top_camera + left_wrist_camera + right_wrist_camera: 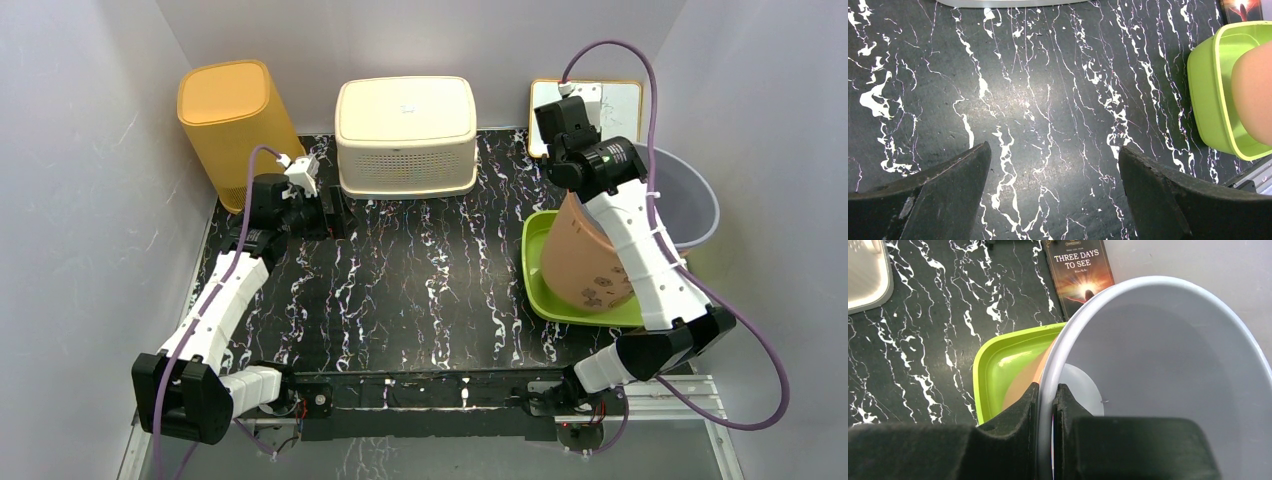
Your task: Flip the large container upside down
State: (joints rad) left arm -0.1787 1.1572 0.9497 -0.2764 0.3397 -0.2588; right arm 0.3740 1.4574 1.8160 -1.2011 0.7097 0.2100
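Observation:
The large container (pixel 692 205) is a tan round tub at the table's right edge, its mouth facing up. In the right wrist view its rim (pixel 1108 295) and bare inside fill the right half. My right gripper (pixel 643 160) (pixel 1047 390) is shut on the tub's near rim, one finger inside the wall and one outside. My left gripper (pixel 340 215) (pixel 1054 146) hangs open over the black marbled table top at the back left, with nothing between its fingers.
A lime green tray (pixel 535 285) (pixel 998 360) (pixel 1205 90) sits under the tub. A yellow bin (pixel 230 115) and a cream basket (pixel 405 135) stand at the back. A book (pixel 1078 275) lies behind the tub.

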